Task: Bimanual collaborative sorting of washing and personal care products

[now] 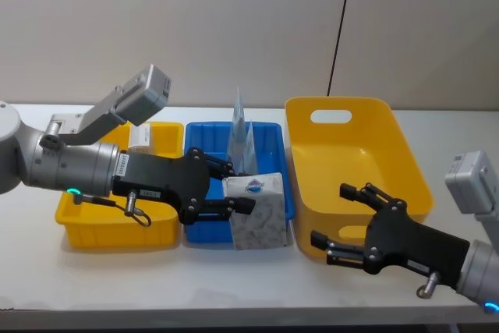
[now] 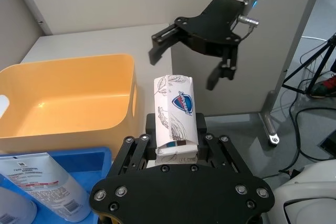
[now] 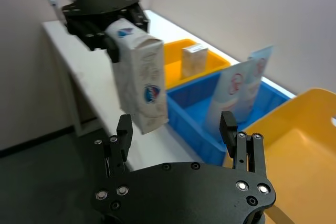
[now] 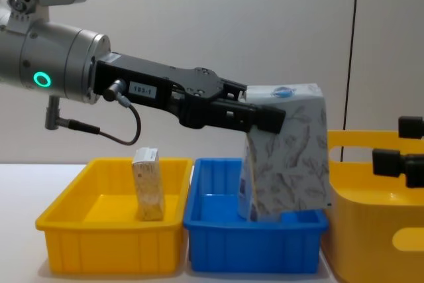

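Left gripper: the left gripper (image 1: 238, 187) reaches out from the robot's left across the small yellow bin (image 1: 117, 233) and the blue bin (image 1: 204, 232); its jaws pinch the upper end of the white pack (image 1: 261, 214).
White pack: it is held off the table (image 1: 234, 282), slightly tilted, with the blue mark on top and the grey leaf print down its sides. It hangs at the blue bin's near right corner, just beside the large yellow bin (image 1: 351, 150).
Right gripper: the right gripper (image 1: 331, 222) hovers at the near wall of the large yellow bin with its fingers (image 3: 124, 129) spread wide and nothing between them. It faces the pack, close to it but apart.
Tubes: two pale tubes (image 1: 242, 136) stand upright in the blue bin, behind the pack.
Carton: a small beige carton (image 4: 149, 183) stands upright in the small yellow bin, towards its far side.
Bins: the three stand in a row on the table, with the blue one between the two yellow ones.
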You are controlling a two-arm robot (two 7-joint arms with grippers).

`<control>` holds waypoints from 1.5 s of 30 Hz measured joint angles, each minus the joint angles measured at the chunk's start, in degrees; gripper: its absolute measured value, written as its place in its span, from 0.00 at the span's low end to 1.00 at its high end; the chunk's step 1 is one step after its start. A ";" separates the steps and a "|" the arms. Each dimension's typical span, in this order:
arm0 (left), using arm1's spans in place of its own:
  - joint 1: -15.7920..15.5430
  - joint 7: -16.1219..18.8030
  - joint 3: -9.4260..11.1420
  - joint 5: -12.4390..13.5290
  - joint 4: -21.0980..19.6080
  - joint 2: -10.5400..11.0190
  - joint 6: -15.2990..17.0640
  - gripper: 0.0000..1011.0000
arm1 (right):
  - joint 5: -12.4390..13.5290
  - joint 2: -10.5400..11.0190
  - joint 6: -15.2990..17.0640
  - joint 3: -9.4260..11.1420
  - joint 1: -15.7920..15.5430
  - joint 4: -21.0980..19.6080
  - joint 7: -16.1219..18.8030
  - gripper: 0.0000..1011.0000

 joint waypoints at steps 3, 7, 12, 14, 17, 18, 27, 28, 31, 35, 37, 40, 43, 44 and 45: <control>0.00 0.00 0.00 0.00 0.00 0.00 0.00 0.35 | 0.68 1.20 -0.08 -0.30 0.65 0.00 2.38 0.99; 0.00 0.00 0.00 0.00 0.00 0.00 0.00 0.35 | 1.28 2.22 -0.53 -0.80 1.59 0.25 5.06 0.99; 0.00 0.00 0.00 0.00 0.00 0.00 0.00 0.36 | 1.49 2.91 -1.40 -1.68 3.07 0.93 7.32 0.99; 0.00 0.00 0.00 0.00 0.00 0.00 0.00 0.35 | 1.50 2.98 -1.61 -1.95 3.49 1.16 7.69 0.99; 0.00 0.00 0.00 0.00 0.00 0.00 0.00 0.35 | 1.49 3.00 -2.02 -2.45 4.18 1.56 8.27 0.99; 0.00 0.00 0.00 0.00 0.00 0.00 0.00 0.35 | 1.47 3.00 -2.18 -2.73 4.56 1.84 8.46 0.99; 0.00 0.01 0.00 0.00 0.00 0.00 0.00 0.35 | 0.93 2.51 -2.79 -4.43 6.66 3.35 9.20 0.99; 0.00 0.00 0.00 0.00 0.00 0.00 0.00 0.35 | 0.87 2.40 -2.82 -4.67 6.90 3.51 9.25 0.99; 0.00 0.00 0.00 0.00 0.00 0.00 0.00 0.35 | 0.54 2.08 -2.96 -5.39 7.66 3.99 9.48 0.99; 0.00 0.00 0.00 0.00 0.00 0.01 0.00 0.36 | 0.11 1.66 -3.13 -6.21 8.58 4.70 9.66 0.99; 0.00 0.00 0.00 0.00 0.00 0.00 0.00 0.35 | -0.28 1.30 -3.27 -6.92 9.34 5.30 9.80 0.99; 0.00 0.01 0.00 0.00 0.00 0.00 0.00 0.35 | -0.84 0.78 -3.48 -7.85 10.35 6.12 9.95 0.99; 0.00 0.00 0.00 0.00 0.00 0.00 0.00 0.36 | -1.36 0.24 -3.67 -8.62 11.32 7.01 10.02 0.99; 0.00 0.00 0.00 -0.01 0.00 0.00 0.00 0.36 | -1.60 -0.01 -3.73 -9.01 11.84 7.42 10.04 0.99; 0.00 0.00 0.00 0.00 0.00 0.00 0.00 0.35 | -1.70 -0.20 -3.76 -9.28 12.07 7.62 10.05 0.99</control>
